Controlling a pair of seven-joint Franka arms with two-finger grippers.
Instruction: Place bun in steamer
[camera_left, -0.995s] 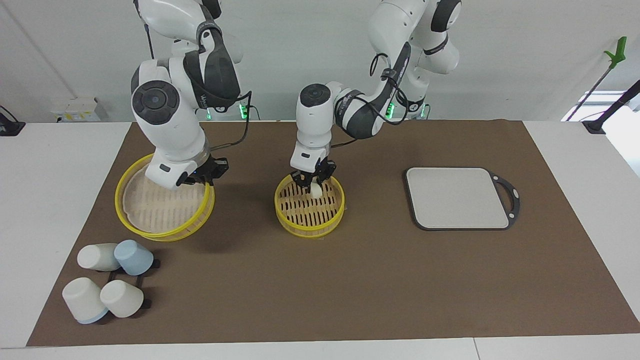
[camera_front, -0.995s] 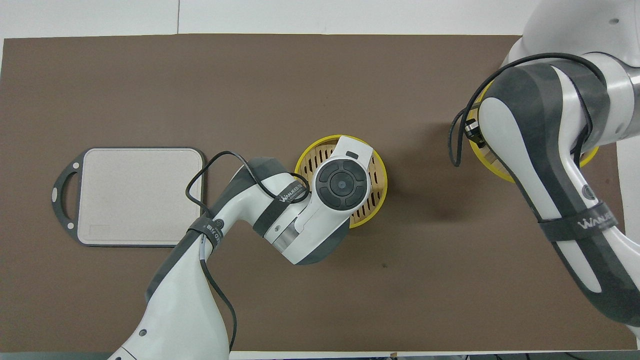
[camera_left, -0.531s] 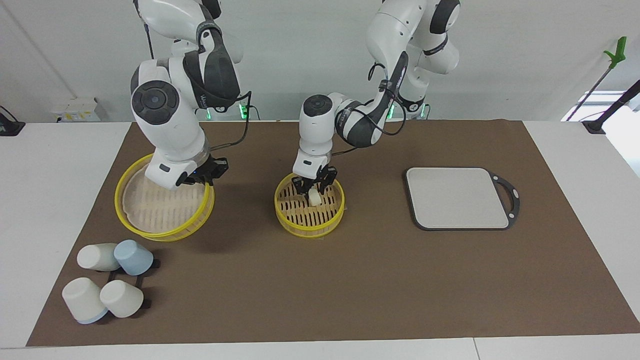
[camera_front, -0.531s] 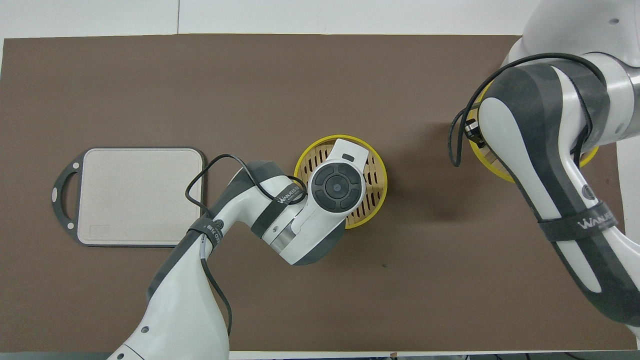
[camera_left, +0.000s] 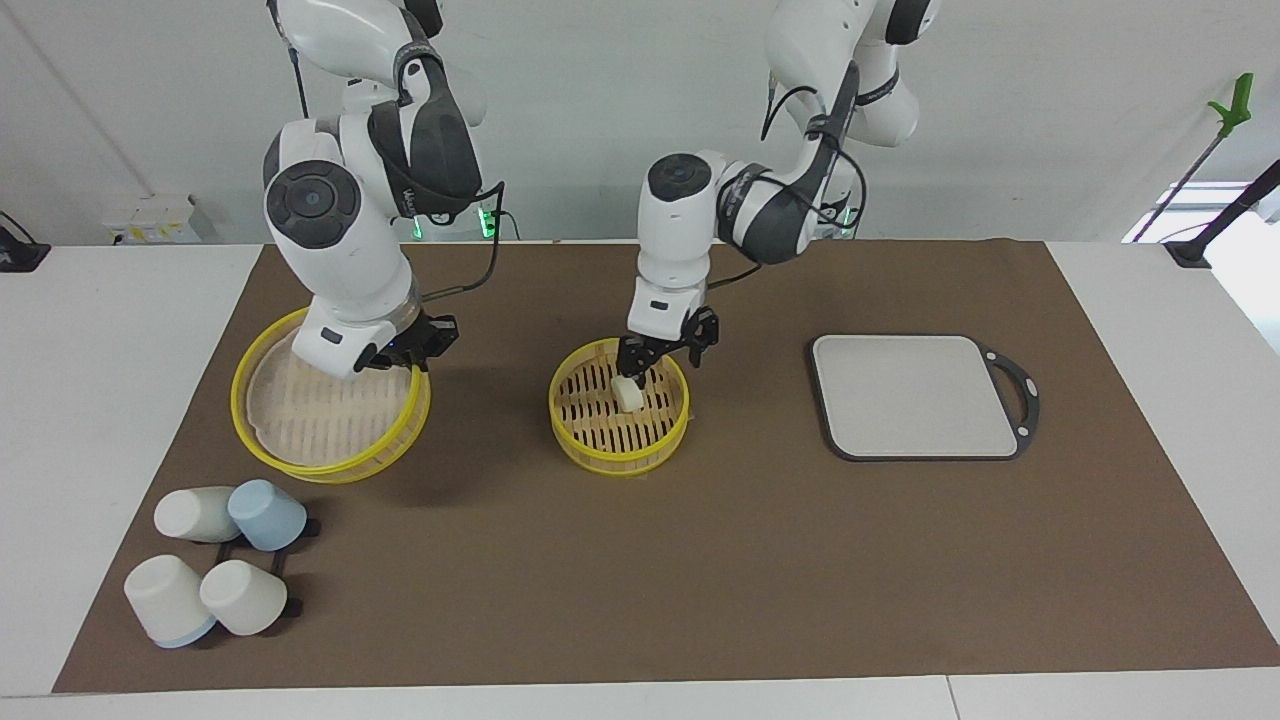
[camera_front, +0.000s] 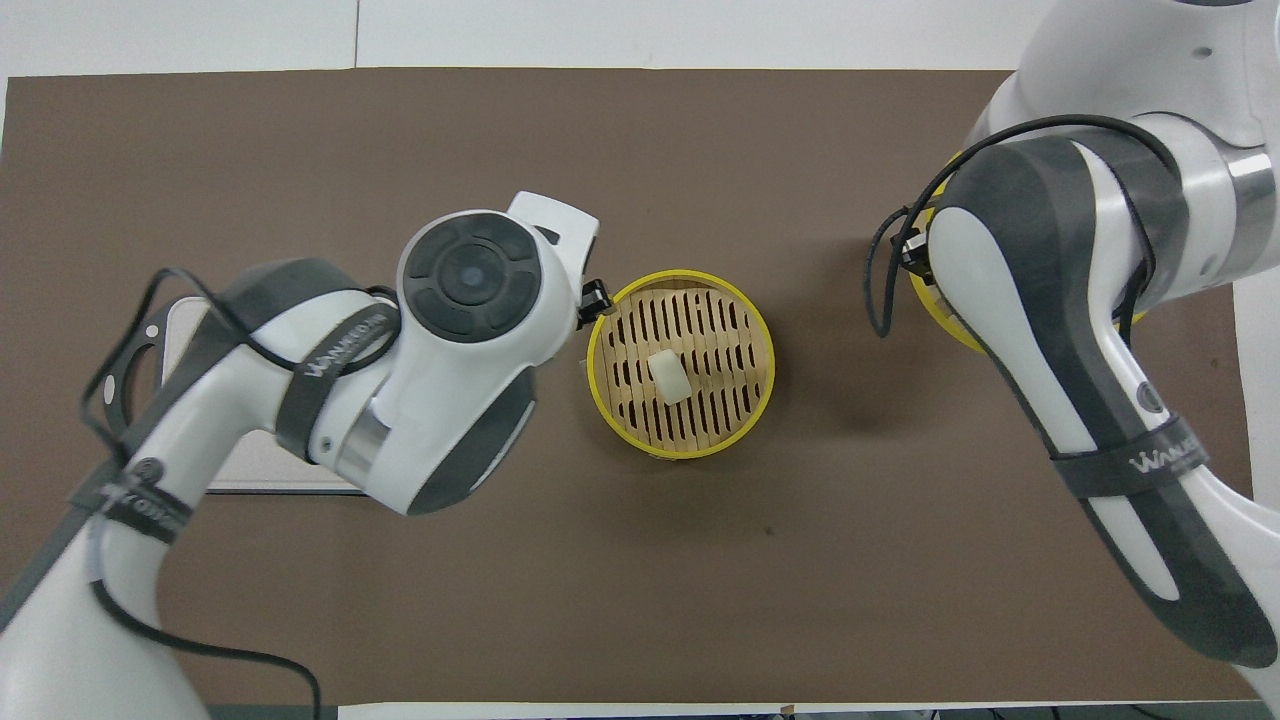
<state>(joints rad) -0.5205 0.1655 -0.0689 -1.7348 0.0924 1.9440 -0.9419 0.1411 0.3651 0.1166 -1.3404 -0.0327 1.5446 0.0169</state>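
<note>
The bun (camera_left: 628, 395) lies on the pale slatted floor of the small yellow-rimmed steamer (camera_left: 618, 455) at the middle of the mat. In the overhead view the bun (camera_front: 669, 377) is near the centre of the steamer (camera_front: 685, 273). My left gripper (camera_left: 665, 352) is open and empty, raised over the steamer's rim on the side toward the left arm's end, apart from the bun. My right gripper (camera_left: 425, 340) is at the rim of a larger yellow-rimmed basket (camera_left: 335, 468) and has begun to move toward the small steamer.
A grey square board with a black handle (camera_left: 915, 395) lies toward the left arm's end. Several white and blue cups (camera_left: 215, 575) lie on a rack, farther from the robots than the larger basket.
My left gripper has let go of the bun, risen and drawn back toward the left arm's end. The bun stays in the steamer. The right arm has moved slightly toward the left arm's end.
</note>
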